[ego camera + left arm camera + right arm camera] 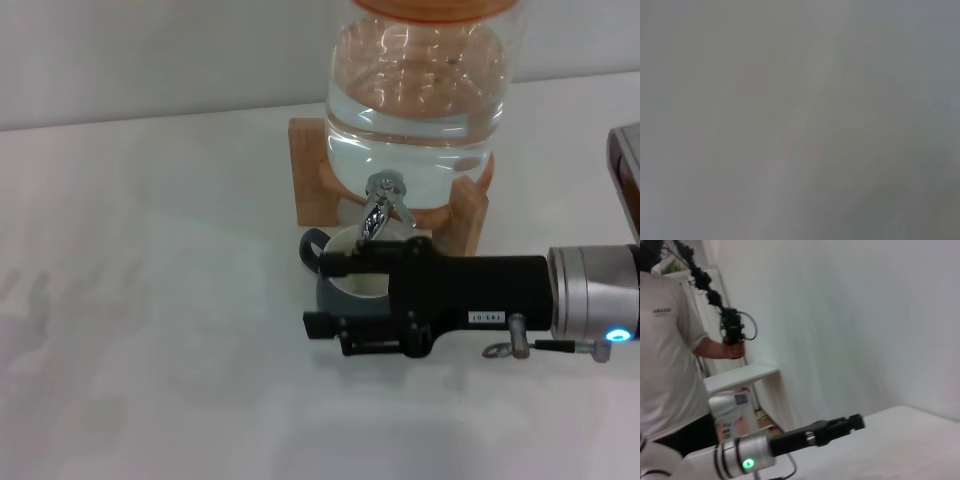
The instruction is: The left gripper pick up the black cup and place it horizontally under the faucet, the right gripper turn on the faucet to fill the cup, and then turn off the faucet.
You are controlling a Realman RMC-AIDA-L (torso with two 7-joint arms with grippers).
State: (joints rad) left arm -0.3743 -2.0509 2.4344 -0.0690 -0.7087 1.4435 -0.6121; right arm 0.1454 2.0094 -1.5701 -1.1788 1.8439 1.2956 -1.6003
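- Right claw (325,295), head view: black boxy body with white label reaches in from 3 o'clock, low over the white tabletop (150,330). Fingers spread, released, above the rim of the black cup, nothing gripped.
- Black cup (345,283): sits upright on the tabletop, partly hidden under the claw, directly below the faucet spout; loop handle points toward 10 o'clock; cream inside shows.
- Faucet (380,205): chrome, just beyond the cup at 12 o'clock, fitted to the glass jar (420,90), which holds clear liquid.
- Jar rests on a wooden stand (315,180).
- Left claw (840,426): seen in right wrist view, extended above the tabletop, well off from the jar; cannot tell whether clenched.
- Person in white shirt (665,350) behind it.
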